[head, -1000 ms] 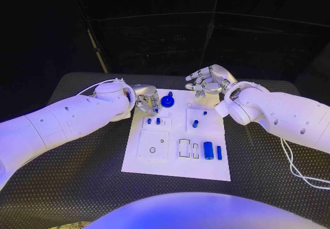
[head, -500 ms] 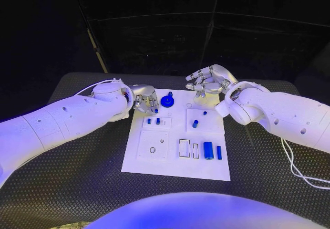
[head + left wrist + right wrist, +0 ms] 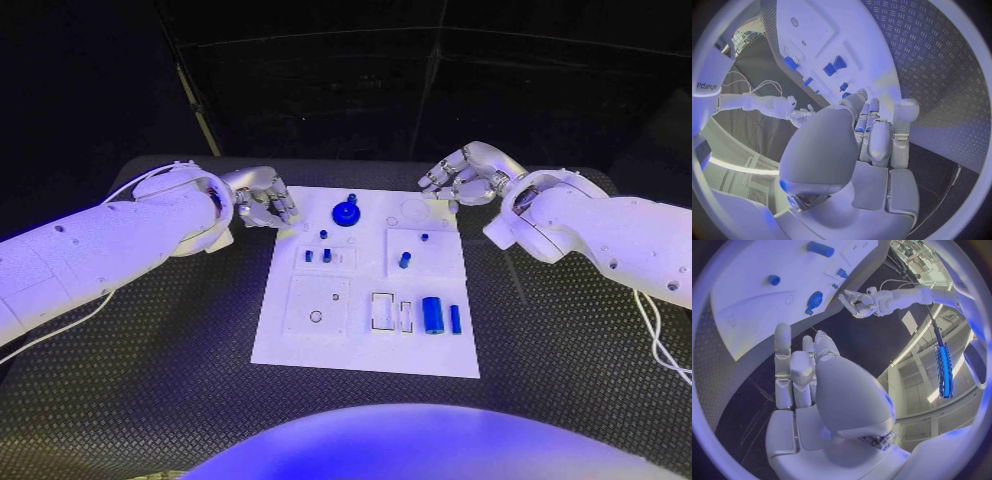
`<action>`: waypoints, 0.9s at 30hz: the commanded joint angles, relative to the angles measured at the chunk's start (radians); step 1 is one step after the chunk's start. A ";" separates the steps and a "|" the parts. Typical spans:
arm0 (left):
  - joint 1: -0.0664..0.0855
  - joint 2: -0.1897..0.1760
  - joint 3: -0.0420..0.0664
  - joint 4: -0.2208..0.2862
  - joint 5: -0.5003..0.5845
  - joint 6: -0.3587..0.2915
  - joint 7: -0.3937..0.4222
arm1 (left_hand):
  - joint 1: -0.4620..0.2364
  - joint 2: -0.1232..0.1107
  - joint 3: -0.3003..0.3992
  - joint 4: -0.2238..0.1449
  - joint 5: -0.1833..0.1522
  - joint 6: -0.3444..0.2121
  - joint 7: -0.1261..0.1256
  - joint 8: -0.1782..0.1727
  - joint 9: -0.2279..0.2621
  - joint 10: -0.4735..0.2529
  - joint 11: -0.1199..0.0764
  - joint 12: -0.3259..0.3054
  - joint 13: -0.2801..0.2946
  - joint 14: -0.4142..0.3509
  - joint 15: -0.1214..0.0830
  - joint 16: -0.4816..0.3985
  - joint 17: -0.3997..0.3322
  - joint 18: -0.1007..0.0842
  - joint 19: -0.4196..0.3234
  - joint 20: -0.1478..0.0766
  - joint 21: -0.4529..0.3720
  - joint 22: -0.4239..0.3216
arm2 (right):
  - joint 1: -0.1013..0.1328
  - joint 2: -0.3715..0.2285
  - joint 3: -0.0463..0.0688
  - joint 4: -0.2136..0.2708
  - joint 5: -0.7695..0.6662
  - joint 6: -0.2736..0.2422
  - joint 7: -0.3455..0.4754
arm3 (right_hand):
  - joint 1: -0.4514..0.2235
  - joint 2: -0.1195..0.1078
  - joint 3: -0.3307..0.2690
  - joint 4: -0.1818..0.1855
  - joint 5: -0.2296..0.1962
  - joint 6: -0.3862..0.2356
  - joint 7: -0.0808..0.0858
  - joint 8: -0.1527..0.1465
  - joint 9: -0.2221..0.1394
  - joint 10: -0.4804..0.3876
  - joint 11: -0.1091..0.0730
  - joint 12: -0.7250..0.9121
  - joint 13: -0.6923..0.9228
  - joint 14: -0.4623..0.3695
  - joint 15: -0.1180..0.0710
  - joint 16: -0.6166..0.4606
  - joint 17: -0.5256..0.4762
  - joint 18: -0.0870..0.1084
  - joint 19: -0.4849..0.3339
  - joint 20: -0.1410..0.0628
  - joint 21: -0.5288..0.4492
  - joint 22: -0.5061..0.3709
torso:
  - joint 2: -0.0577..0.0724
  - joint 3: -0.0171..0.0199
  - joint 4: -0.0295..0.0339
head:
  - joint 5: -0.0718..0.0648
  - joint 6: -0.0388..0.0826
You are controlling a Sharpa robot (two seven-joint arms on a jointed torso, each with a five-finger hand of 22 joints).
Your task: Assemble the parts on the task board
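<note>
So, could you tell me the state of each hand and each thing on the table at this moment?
left hand: holds nothing, off the board's far left corner
right hand: holds nothing, off the board's far right corner
task board: flat on the table
round blue part: on the board's far edge, untouched
blue cylinder: lying at the board's near right
thin blue pin: lying beside the cylinder

Both hands (image 3: 261,195) (image 3: 464,175) farther apart.
</note>
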 commanded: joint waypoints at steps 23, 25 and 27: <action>-0.037 -0.119 0.005 0.184 0.946 -0.152 0.296 | -0.022 0.001 0.019 0.004 0.001 0.036 0.007 0.015 0.000 0.025 -0.001 0.013 0.005 -0.054 -0.001 -0.093 -0.142 0.039 -0.077 0.001 -0.163 -0.117 | -0.053 -0.029 0.000 0.150 -0.744 0.149 -0.291 | -0.027 -0.066 0.006 0.046 -0.032 -0.014 0.005 -0.073 -0.002 0.000 0.021 -0.143 -0.132 0.060 0.016 0.172 0.156 -0.025 0.048 0.016 0.169 0.212 | 0.002 -0.0017 0.0016 | -0.058 0.031; -0.037 -0.119 0.005 0.185 0.952 -0.148 0.296 | -0.027 0.001 0.018 0.007 0.000 0.036 0.008 0.015 -0.001 0.024 0.000 0.014 0.005 -0.055 0.000 -0.095 -0.145 0.039 -0.079 0.002 -0.169 -0.120 | -0.058 -0.023 0.000 0.148 -0.748 0.150 -0.293 | -0.025 -0.066 0.010 0.046 -0.032 -0.014 0.005 -0.076 -0.002 0.000 0.022 -0.147 -0.139 0.060 0.016 0.177 0.160 -0.025 0.048 0.017 0.175 0.218 | 0.003 -0.0013 -0.0001 | -0.057 0.032; -0.038 -0.120 0.005 0.184 0.956 -0.146 0.297 | -0.036 -0.001 0.014 0.011 -0.001 0.034 0.009 0.013 -0.002 0.022 0.001 0.014 0.005 -0.056 0.001 -0.097 -0.146 0.039 -0.080 0.003 -0.173 -0.123 | -0.061 -0.017 0.000 0.144 -0.755 0.150 -0.296 | -0.023 -0.066 0.012 0.047 -0.031 -0.015 0.007 -0.078 -0.002 -0.001 0.023 -0.149 -0.143 0.060 0.017 0.179 0.161 -0.025 0.047 0.017 0.176 0.220 | 0.003 -0.0008 -0.0012 | -0.057 0.032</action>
